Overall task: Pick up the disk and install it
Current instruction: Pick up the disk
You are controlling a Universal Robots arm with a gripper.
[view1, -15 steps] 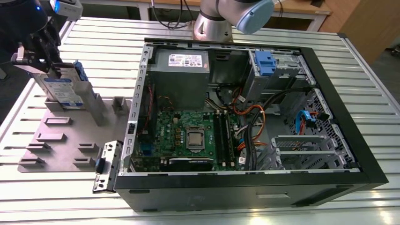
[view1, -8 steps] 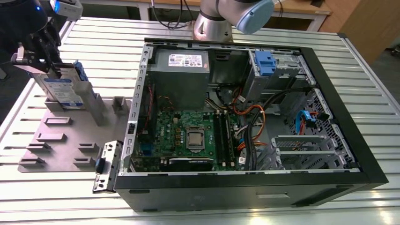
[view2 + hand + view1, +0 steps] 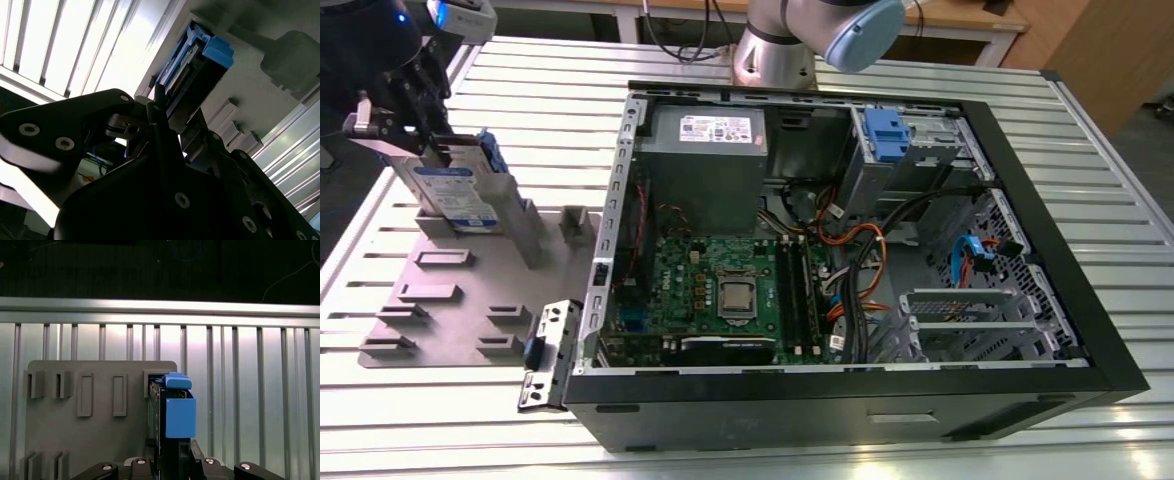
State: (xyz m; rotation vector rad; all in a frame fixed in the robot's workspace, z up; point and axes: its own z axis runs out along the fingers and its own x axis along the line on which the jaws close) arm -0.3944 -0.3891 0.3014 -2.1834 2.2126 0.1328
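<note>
Exterior view's left: hand clenched on the top edge of the disk. Disk stands on edge at the far corner of the grey fixture plate on the bench. Open PC case sits beside the plate, exterior view's right.

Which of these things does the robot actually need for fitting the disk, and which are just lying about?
Job: the disk, standing in the grey holder plate; the gripper at its top; the open computer case.
Just there: the power supply box, the motherboard, the metal bracket beside the case.
</note>
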